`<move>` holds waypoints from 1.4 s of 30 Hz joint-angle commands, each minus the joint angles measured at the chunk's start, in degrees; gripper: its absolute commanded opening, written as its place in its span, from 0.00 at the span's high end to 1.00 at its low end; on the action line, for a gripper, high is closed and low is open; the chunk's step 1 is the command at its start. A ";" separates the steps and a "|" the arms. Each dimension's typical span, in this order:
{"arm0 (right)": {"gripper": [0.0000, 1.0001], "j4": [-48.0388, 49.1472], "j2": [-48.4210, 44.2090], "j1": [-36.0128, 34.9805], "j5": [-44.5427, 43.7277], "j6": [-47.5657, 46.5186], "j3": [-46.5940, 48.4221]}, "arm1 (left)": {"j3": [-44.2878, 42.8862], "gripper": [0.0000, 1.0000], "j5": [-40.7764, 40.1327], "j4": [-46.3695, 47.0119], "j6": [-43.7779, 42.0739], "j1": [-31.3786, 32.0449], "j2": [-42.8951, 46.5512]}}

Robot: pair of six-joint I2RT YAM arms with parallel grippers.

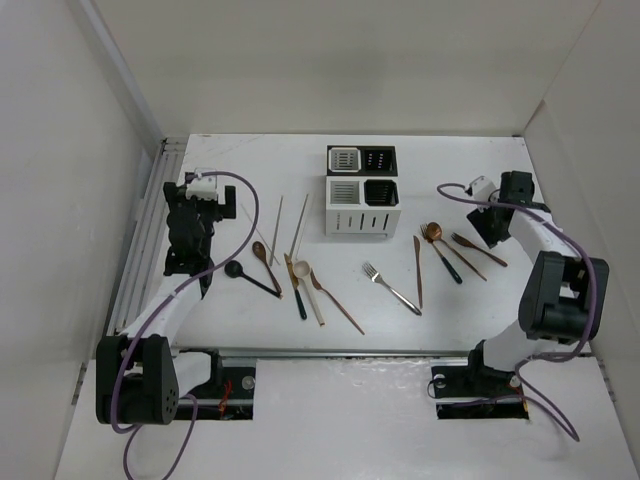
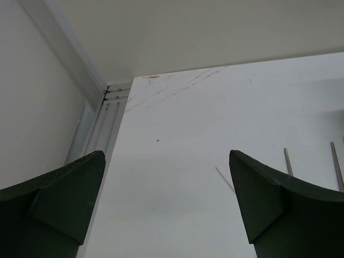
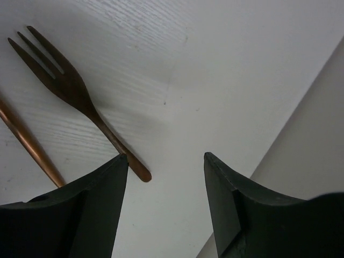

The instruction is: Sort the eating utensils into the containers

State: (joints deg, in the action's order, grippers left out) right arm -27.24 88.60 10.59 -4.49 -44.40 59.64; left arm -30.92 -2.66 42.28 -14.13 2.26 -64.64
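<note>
The caddy (image 1: 362, 190), two white and two black compartments, stands at the back middle of the table. Cutlery lies in front of it: pale chopsticks (image 1: 299, 225), a copper spoon (image 1: 265, 258), a black spoon (image 1: 250, 277), a white-bowled spoon (image 1: 305, 275), a silver fork (image 1: 390, 288), a copper knife (image 1: 418, 270) and a copper fork (image 1: 478, 250). My left gripper (image 1: 200, 195) is open and empty above bare table (image 2: 166, 156), with chopstick ends (image 2: 287, 161) to its right. My right gripper (image 1: 492, 228) is open and empty (image 3: 165, 156), and the copper fork's (image 3: 70, 86) handle end lies beside its left finger (image 3: 102, 204).
A metal rail (image 1: 150, 220) runs along the table's left edge; it also shows in the left wrist view (image 2: 102, 129). White walls enclose the table on the left, back and right. A long copper spoon (image 1: 335, 300) and a dark-handled spoon (image 1: 440, 250) lie among the cutlery.
</note>
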 commanded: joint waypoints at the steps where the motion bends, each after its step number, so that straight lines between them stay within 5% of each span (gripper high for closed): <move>1: 0.36 -1.58 4.11 0.66 5.36 -1.92 3.29 | -2.75 0.00 1.69 0.17 -0.20 0.29 1.01; 7: 0.31 -7.82 13.96 1.72 10.81 -3.58 9.35 | -3.98 0.00 1.69 -1.94 -2.04 0.29 -0.75; 14: 0.31 -6.95 12.23 1.72 10.20 -6.05 5.85 | -6.34 0.00 1.69 -2.47 -3.18 0.29 -4.08; 27: 0.50 -8.52 18.79 4.79 12.40 -4.82 12.51 | -8.55 0.00 2.74 -4.13 -2.66 0.29 -5.85; 35: 0.51 -8.97 21.00 4.79 11.00 -4.29 15.51 | -8.55 0.00 2.13 -5.81 -3.71 0.29 -5.85; 42: 0.66 -13.27 25.13 4.79 13.37 -4.29 20.25 | -9.07 0.00 2.13 -6.33 -4.24 0.29 -5.32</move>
State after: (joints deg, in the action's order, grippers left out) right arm -37.65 111.53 15.35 6.83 -48.95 77.78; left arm -37.15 -0.56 35.18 -17.45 2.26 -71.13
